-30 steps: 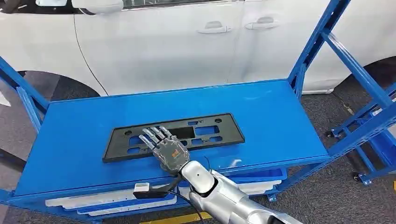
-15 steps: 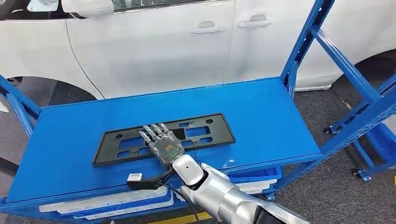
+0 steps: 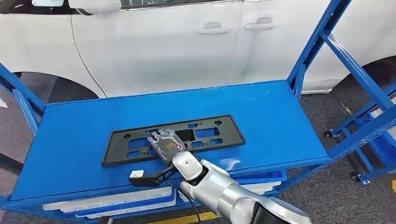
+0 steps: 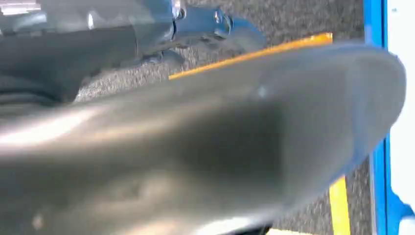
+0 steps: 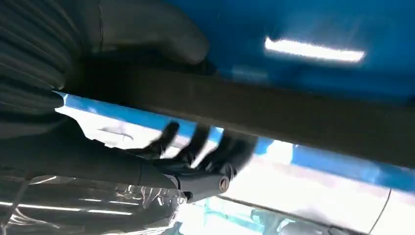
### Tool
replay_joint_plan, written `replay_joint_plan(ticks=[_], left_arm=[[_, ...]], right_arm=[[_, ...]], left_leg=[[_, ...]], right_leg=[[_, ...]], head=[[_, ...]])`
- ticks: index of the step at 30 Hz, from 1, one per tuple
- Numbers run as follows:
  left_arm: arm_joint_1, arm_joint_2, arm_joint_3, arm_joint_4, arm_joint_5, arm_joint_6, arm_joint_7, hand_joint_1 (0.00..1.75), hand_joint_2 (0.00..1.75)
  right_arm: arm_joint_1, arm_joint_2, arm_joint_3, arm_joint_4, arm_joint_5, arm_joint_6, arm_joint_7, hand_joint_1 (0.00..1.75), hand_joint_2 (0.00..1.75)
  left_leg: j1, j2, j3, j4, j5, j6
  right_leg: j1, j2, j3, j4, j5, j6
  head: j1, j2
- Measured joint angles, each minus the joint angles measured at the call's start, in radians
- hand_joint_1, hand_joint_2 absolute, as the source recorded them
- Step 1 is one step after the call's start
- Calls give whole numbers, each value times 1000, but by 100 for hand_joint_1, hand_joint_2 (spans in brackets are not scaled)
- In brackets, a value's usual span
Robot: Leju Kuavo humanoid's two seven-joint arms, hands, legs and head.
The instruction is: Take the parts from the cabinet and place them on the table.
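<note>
— The right hand [image 3: 166, 143], how does it stand?
— Its fingers are curled down over the near long edge of the black plastic frame [image 3: 173, 138]. In the right wrist view the grey thumb [image 5: 147, 30] lies on one side of the dark bar of the frame [image 5: 274, 110] and the darker fingers [image 5: 195, 147] come around the other side, so the hand grips this edge.
— And where is the frame?
— It is held above the blue table [image 3: 280, 116], directly under the hand. It is long and has several cut-out openings; it reaches out to both sides of the hand, a little more to the robot's right. Its far edge is beyond the fingers.
— What is behind the hand?
— The silver right arm [image 3: 219, 191] comes from the lower part of the picture, over the front edge of the table. Just beside the wrist, a small black bracket with a white block [image 3: 136, 174] sticks out to the left.
— And further away?
— Below the table top, white flat parts [image 3: 107, 200] rest on a lower shelf. Beyond the table stands a white car [image 3: 163, 42]. Blue rack posts [image 3: 322, 42] rise at the right.
— The left hand?
— In the left wrist view there is a blurred grey shape, so I cannot tell its state.
</note>
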Motion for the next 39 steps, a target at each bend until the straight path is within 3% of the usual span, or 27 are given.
replay_joint_plan(ticks=[1, 4, 6, 7, 9, 10, 11, 13, 15, 16, 17, 19, 21, 23, 25, 26, 27, 28, 29, 30, 31, 32, 35, 36, 37, 39], left_arm=[[-2, -1, 0, 1, 0, 0, -1, 0, 0], [-3, -1, -1, 1, 0, 0, -1, 0, 0], [-5, 0, -2, 1, 0, 0, -1, 0, 0], [-7, 0, -3, 1, 0, 0, -2, 0, 0], [-8, 0, -3, 1, 0, 0, -2, 0, 0], [-7, 0, -3, 1, 0, 0, -2, 0, 0], [-7, 1, -3, 1, 0, 0, -2, 0, 0], [-8, 4, -4, 1, 0, 0, -2, 0, 0], [-9, 8, -6, 1, 0, 0, -2, 0, 0], [-11, 8, -7, 1, -1, -2, -2, 0, 0], [-12, 8, -8, 1, -2, -3, -2, 0, 0], [-11, 9, -8, 1, -2, -3, -2, 0, 0], [-13, 9, -9, 1, -3, -3, -3, 0, 0], [-16, 9, -9, 1, -7, -5, -6, 0, 0], [-16, 10, -10, 1, -10, -14, -19, 0, 0], [-16, 10, -12, 1, -10, -19, -31, 0, 0], [-16, 10, -16, 1, -10, -24, -45, 0, 0], [-15, 10, -20, 1, -11, -27, -61, 0, 0], [-15, 10, -24, 1, -11, -32, -75, 0, 175], [-16, 10, -29, 1, -11, -35, -89, 0, 175], [-16, 10, -31, 1, -11, -35, -99, 0, 175], [-16, 10, -32, 1, -9, -36, -106, 0, 175], [-14, 10, -32, 1, -1, -33, -133, 0, 175], [-16, 11, -33, 1, 0, -29, -137, 0, 175], [-16, 11, -34, 1, 0, -25, -140, 0, 175], [-16, 10, -35, 1, 1, -21, -140, 0, 175]], right_arm=[[-6, 0, 6, 4, -10, -3, 1, 175, 175], [-12, 0, 23, 10, -29, -6, 8, 175, 175], [-23, 4, 30, 13, -41, -6, 15, 175, 175], [-28, 6, 34, 15, -44, -6, 21, 175, 175], [-33, 6, 42, 21, -53, -11, 30, 175, 175], [-33, 6, 45, 26, -59, -15, 33, 175, 175], [-33, 6, 47, 29, -62, -19, 34, 175, 175], [-38, 6, 50, 35, -72, -22, 36, 175, 175], [-47, 8, 50, 40, -82, -24, 40, 175, 175], [-51, 8, 50, 44, -85, -26, 44, 175, 175], [-54, 8, 50, 49, -86, -28, 45, 175, 175], [-57, 8, 50, 55, -87, -33, 47, 175, 175], [-61, 8, 50, 60, -89, -36, 48, 175, 175], [-63, 8, 49, 64, -94, -38, 48, 175, 175], [-63, 7, 48, 69, -101, -45, 48, 175, 175], [-63, 7, 48, 71, -106, -50, 47, 175, 175], [-63, 7, 46, 72, -111, -58, 46, 175, 175], [-64, 7, 42, 74, -117, -63, 43, 175, 175], [-67, 7, 35, 74, -122, -67, 37, 175, 175], [-73, 7, 28, 74, -125, -71, 32, 175, 175], [-81, 7, 22, 74, -129, -80, 29, 175, 175], [-88, 8, 16, 73, -131, -90, 24, 175, 175], [-97, 8, -10, 72, -140, -142, -1, 175, 175], [-102, 8, -23, 68, -142, -157, -10, 175, 175], [-108, 8, -38, 63, -144, -170, -17, 175, 175], [-121, 9, -63, 55, -146, -185, -27, 175, 175]], left_leg=[[-8, -1, -3, 4, -3, -5], [-3, -1, -1, -2, -1, -22], [-2, 0, -2, 12, -16, -33], [-3, 0, -20, 55, -47, -36], [0, 0, -95, 218, -124, -44], [1, 0, -130, 289, -147, -47], [1, 0, -145, 316, -143, -49], [3, 0, -107, 228, -76, -50], [7, 1, -14, 33, 12, -47], [0, -1, 1, 6, -7, -42], [0, -2, -3, 5, -1, -30], [-4, -2, -8, 8, -2, -20], [5, 1, -4, -2, 6, -5], [4, 2, -5, -2, 7, 2], [2, 4, -7, -2, 7, 4], [2, 4, -8, -1, 7, 5], [2, 4, -8, -1, 6, 5], [2, 2, -6, 0, 6, 4], [2, 1, -5, 0, 6, 4], [1, 0, -4, 2, 4, 2], [-1, 0, -7, 3, 3, -2], [-7, -1, -11, 9, 0, -8], [-2, 1, -11, 2, 3, -26], [0, 1, -16, 8, -4, -31], [0, 1, -23, 32, -22, -35], [3, 1, -89, 179, -102, -42]], right_leg=[[7, -2, 8, -24, -12, -1], [10, 1, 6, -22, -11, -11], [-2, -2, 17, -40, -3, -22], [-4, -2, 19, -42, -3, -26], [-2, -2, 18, -41, -4, -28], [-1, -2, 18, -40, -4, -29], [-1, -2, 17, -38, -5, -29], [-2, -1, 19, -35, -7, -27], [-3, 0, 22, -29, -12, -19], [5, -1, 18, -26, -15, -13], [5, 1, 14, -25, -12, -8], [2, 1, 14, -28, -9, 0], [2, 1, 12, -19, -18, 12], [-2, 0, -30, 72, -77, 21], [-4, 0, -108, 233, -143, 26], [-4, 0, -132, 279, -153, 27], [-5, 0, -133, 278, -136, 27], [-5, 0, -110, 229, -99, 24], [-5, 0, -76, 157, -58, 20], [-3, 0, -30, 61, -14, 12], [1, -2, -1, -3, -3, 2], [3, -2, 5, -24, -10, 1], [7, 2, 0, -22, -7, -10], [-4, 1, 5, -32, -1, -18], [-3, 0, 7, -35, -1, -22], [-2, -1, 8, -35, -2, -26]], head=[[-1, 0], [0, 0], [-2, 0], [-5, 0], [-7, 0], [-7, 0], [-7, 0], [-7, 0], [-7, 0], [-7, 0], [-6, 0], [-6, 0], [-6, 0], [-3, 0], [-3, 0], [-4, 0], [-4, 0], [-3, 0], [-3, 0], [-4, 0], [-3, 0], [-5, 0], [-5, 0], [-5, 0], [-6, 0], [-10, 0]])
